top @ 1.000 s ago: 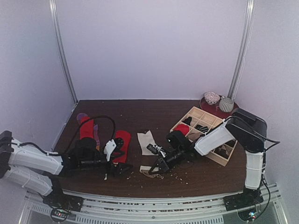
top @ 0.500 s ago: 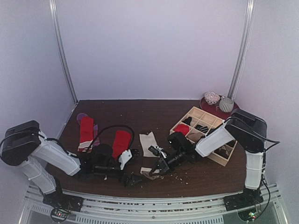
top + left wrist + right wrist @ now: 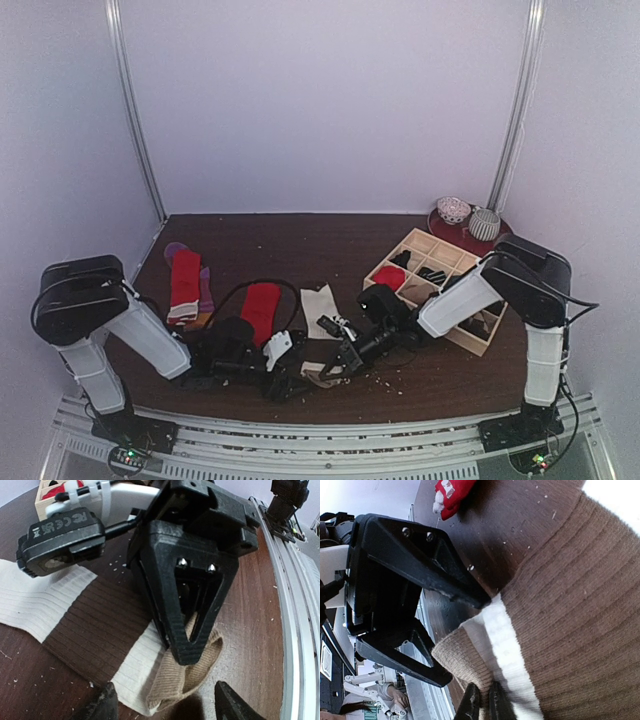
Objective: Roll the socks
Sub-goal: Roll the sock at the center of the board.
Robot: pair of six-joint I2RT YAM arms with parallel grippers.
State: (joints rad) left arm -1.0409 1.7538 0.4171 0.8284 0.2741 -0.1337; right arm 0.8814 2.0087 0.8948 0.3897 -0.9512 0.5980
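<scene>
- Cream-beige sock (image 3: 318, 305): laid flat near the front middle of the dark wooden table (image 3: 300, 240), between the two grippers. A brown ribbed band and a tan toe end are shown in the wrist views.
- Right gripper (image 3: 482, 705): jaws are drawn together on the tan toe end of the cream-beige sock. The fabric is bunched around the fingertips.
- Left gripper (image 3: 167, 707): jaws are held apart, with one fingertip at either side of the bunched toe end, directly facing the right gripper. Whether the fabric is touched cannot be told.
- Red sock (image 3: 261, 305): laid lengthwise just left of the cream-beige sock, behind the left gripper.
- Red sock with purple and orange parts (image 3: 185, 280): laid lengthwise at the left of the table, well apart from both grippers.
- Wooden grid tray (image 3: 395, 252): set at an angle on the right of the table and partly crossed by the right arm. A red fabric bundle (image 3: 390, 277) is seen in a near-left compartment, and dark items are seen in others.
- Red plate (image 3: 440, 228): placed at the back right corner, with two patterned balls on it.
- Pale crumbs (image 3: 385, 380): scattered over the front of the table.
</scene>
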